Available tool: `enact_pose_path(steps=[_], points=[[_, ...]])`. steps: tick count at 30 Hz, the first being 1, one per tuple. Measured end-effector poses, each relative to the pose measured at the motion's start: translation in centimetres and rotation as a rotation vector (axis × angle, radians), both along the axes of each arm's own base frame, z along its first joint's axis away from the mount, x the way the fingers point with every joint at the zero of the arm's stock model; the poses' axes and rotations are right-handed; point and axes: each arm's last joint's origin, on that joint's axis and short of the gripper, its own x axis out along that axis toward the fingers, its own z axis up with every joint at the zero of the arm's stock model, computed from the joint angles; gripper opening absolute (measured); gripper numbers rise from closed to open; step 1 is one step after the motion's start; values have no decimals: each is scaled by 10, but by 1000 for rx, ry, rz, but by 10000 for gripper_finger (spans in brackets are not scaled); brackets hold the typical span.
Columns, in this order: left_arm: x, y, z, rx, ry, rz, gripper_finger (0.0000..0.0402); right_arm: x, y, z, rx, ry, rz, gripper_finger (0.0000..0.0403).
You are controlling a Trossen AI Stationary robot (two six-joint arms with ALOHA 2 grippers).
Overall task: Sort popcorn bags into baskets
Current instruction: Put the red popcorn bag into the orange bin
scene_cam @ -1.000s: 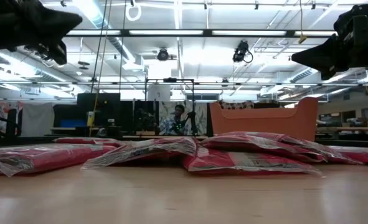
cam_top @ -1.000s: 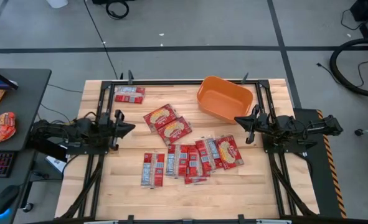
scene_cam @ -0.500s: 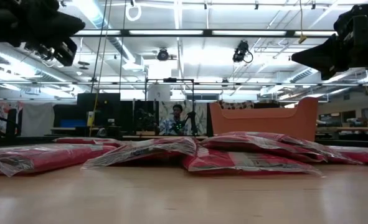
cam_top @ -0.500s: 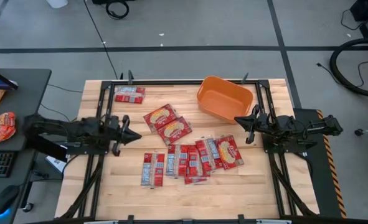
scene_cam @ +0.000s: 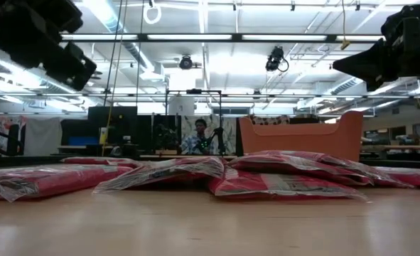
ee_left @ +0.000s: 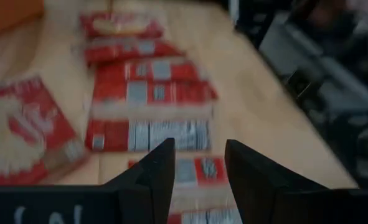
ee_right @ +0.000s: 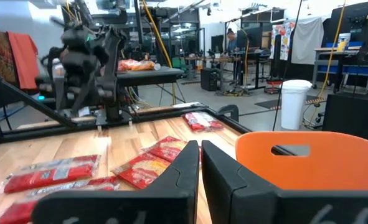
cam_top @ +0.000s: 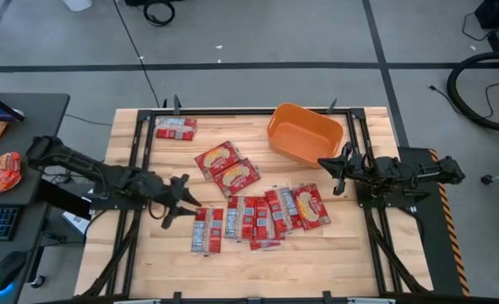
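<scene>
Lying flat mid-table: red popcorn bags [cam_top: 257, 218] (some cream-centred), orange tub [cam_top: 305, 133] sitting far right. Hovering beside them, left gripper [cam_top: 181, 203] parted; right gripper [cam_top: 335, 175] closed. Showing in low view: distant person [scene_cam: 201, 135].

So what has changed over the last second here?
The left gripper has reached out from the table's left edge toward the row of flat red popcorn packets, fingers open, now just beside the leftmost packet, holding nothing. The right gripper, shut, has stayed near the orange plastic tub. Packets and tub have not moved.
</scene>
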Motion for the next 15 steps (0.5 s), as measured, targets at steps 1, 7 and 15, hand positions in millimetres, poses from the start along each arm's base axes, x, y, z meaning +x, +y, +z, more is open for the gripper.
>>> enact_pose_path(steps=[1, 7, 15], points=[[2, -2, -2, 9, 25, 22, 147, 0, 0, 2, -19, -16, -3, 25], [16, -6, -6, 174, 148, 190, 147, -5, -1, 23, -68, -211, -26, 25], [50, -13, -7, 250, 256, 240, 147, -14, -3, 40, -69, -402, -93, 25]])
